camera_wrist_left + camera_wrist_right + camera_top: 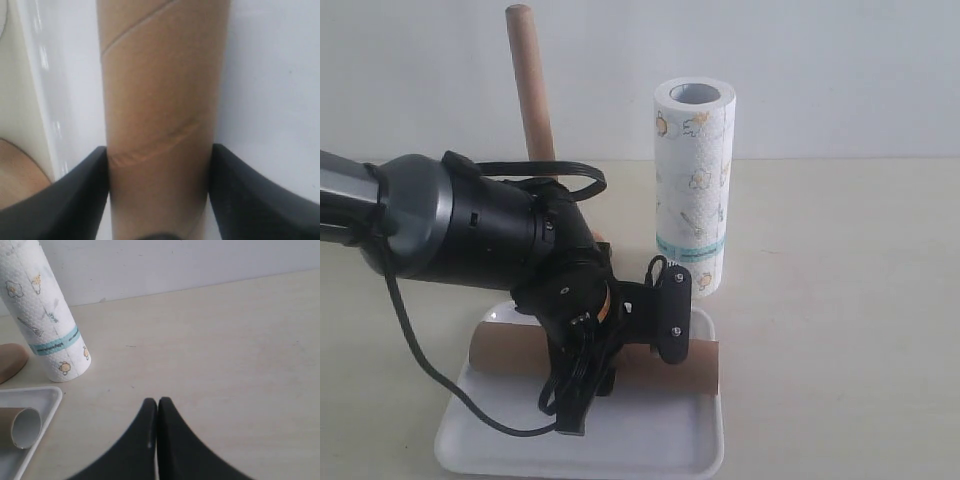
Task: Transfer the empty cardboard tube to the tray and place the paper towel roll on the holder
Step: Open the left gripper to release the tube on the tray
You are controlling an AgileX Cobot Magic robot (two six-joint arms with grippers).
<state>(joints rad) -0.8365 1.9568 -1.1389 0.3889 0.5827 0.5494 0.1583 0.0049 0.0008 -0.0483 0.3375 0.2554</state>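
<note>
The left jaws are closed partway on the empty cardboard tube (162, 100), one dark finger (75, 195) pressed to each side of it. The tube lies on its side in the white tray (650, 450), directly under those jaws, and sticks out past them on both sides. The paper towel roll (692, 190) stands upright on the bench (840, 300) just beyond the left jaws, outside the tray's far rim, its teal band near the lower end. The wooden holder (531, 90) rises past the left arm (470, 225), its base nearer to the jaws than the roll; its rod is bare. The right jaws are pressed fully together, holding nothing, over bare bench, with the roll ahead of them and well apart
</note>
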